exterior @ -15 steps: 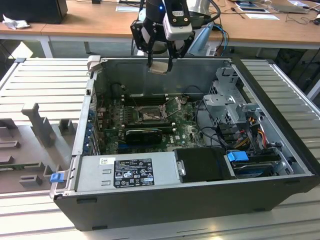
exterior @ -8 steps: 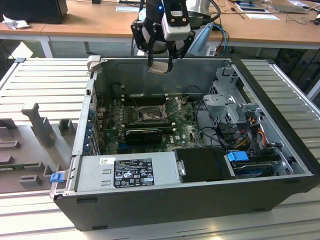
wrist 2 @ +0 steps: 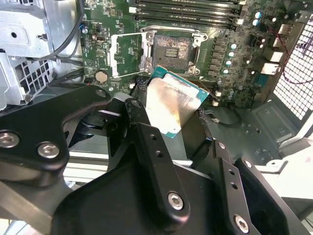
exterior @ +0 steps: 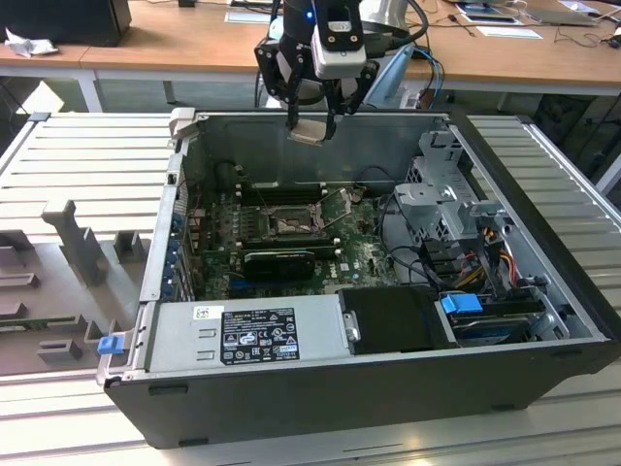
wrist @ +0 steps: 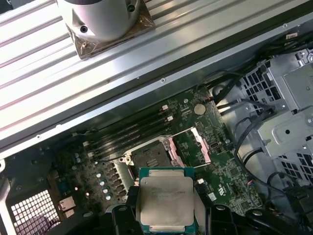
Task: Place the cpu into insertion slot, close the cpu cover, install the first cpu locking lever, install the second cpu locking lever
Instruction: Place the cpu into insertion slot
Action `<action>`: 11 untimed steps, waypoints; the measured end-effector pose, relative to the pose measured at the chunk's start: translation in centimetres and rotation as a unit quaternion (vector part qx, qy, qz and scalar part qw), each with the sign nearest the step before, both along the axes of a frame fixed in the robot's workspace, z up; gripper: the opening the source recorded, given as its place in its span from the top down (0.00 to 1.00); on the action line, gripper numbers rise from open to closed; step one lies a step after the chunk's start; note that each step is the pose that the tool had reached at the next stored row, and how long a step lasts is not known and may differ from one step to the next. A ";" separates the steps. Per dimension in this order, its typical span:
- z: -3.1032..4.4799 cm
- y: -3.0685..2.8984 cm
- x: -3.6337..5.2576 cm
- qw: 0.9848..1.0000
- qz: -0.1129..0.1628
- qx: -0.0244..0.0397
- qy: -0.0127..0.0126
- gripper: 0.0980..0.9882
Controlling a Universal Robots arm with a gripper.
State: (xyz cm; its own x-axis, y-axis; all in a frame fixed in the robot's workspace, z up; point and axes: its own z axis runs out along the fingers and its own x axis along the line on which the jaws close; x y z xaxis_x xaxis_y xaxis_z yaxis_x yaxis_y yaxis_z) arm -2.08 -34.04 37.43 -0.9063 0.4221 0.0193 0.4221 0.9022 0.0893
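My gripper (exterior: 310, 127) is shut on the cpu (exterior: 309, 131), a small silver-topped square chip. It hangs in front of the back wall of the open computer case. In both wrist views the cpu (wrist 2: 171, 105) (wrist: 165, 199) sits between the black fingers (wrist 2: 139, 122), held by two opposite edges. Farther in, on the green board, lies the insertion slot (exterior: 291, 225) (wrist 2: 172, 49) (wrist: 149, 155), its centre bare. The cpu cover (wrist 2: 128, 54) (wrist: 191, 147) is flipped open and lies beside the slot.
A grey power-supply box (exterior: 247, 330) fills the case's front. A long black card (exterior: 281, 260) lies just in front of the slot. The drive cage (exterior: 446, 194) and cable bundles (exterior: 485, 252) crowd the exterior view's right. Grey fixtures (exterior: 68, 243) stand outside the case.
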 end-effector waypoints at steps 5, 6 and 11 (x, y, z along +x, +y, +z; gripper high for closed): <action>0.00 0.00 0.00 1.000 -0.011 0.000 0.000 0.52; 0.00 0.00 0.00 1.000 -0.015 0.000 0.000 0.52; 0.00 0.00 0.00 1.000 -0.027 0.000 0.000 0.52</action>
State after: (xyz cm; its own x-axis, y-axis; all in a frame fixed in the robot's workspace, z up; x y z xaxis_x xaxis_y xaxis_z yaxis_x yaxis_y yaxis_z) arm -2.08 -34.04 37.43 -0.8823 0.4702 0.0193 0.4699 0.8782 0.0893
